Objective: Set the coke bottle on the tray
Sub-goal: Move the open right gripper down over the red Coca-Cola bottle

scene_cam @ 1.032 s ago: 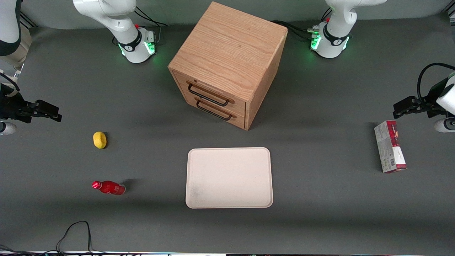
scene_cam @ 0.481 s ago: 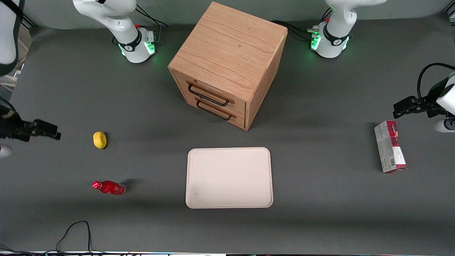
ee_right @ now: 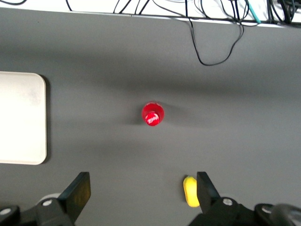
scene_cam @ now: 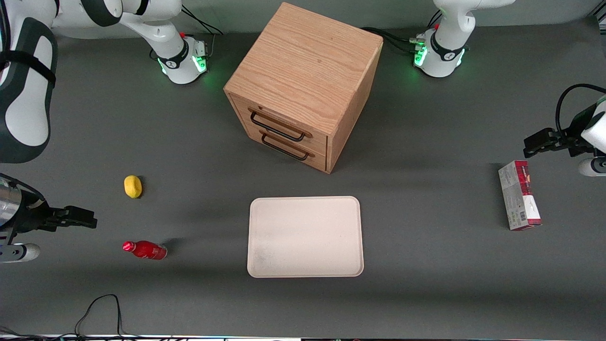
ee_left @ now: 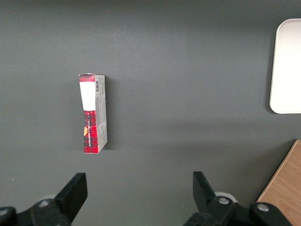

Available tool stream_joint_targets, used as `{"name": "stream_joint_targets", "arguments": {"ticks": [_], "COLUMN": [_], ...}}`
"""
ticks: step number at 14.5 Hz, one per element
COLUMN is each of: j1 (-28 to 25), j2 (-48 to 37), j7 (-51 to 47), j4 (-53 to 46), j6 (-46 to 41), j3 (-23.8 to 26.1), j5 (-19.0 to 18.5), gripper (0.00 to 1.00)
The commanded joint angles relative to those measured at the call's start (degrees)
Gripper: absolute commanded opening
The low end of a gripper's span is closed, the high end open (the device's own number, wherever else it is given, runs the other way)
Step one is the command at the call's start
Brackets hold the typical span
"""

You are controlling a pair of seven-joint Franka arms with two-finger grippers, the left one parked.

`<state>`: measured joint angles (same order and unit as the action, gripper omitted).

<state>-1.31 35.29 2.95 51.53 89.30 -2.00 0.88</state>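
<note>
The coke bottle (scene_cam: 144,249), small and all red with a shiny cap, stands on the grey table toward the working arm's end. The right wrist view shows it from above (ee_right: 153,113). The cream-white tray (scene_cam: 305,237) lies flat mid-table, nearer the front camera than the cabinet; its edge shows in the right wrist view (ee_right: 21,117) and the left wrist view (ee_left: 287,66). My right gripper (scene_cam: 87,220) hovers above the table, apart from the bottle and closer to the working arm's end. Its jaws are open and empty (ee_right: 143,190).
A yellow lemon (scene_cam: 133,186) lies farther from the front camera than the bottle, close to one finger in the right wrist view (ee_right: 191,191). A wooden two-drawer cabinet (scene_cam: 303,85) stands mid-table. A red-and-grey carton (scene_cam: 519,201) lies toward the parked arm's end. Cables (scene_cam: 102,308) trail at the front edge.
My right gripper has moved nearer to the front camera, from level with the lemon to a depth between the lemon and the bottle. The bottle, tray and lemon have not moved.
</note>
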Motion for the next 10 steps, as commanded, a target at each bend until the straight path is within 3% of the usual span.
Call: {"name": "stream_joint_targets", "arguments": {"ticks": [1, 10], "j1": [0.3, 0.2], "j2": [3.0, 15.1], "j7": [-0.6, -0.5], "j4": [-3.1, -1.7], "j6": [2.0, 9.3], "j3": [0.3, 0.2], "j5": [0.9, 0.8], "gripper": [1.00, 1.00]}}
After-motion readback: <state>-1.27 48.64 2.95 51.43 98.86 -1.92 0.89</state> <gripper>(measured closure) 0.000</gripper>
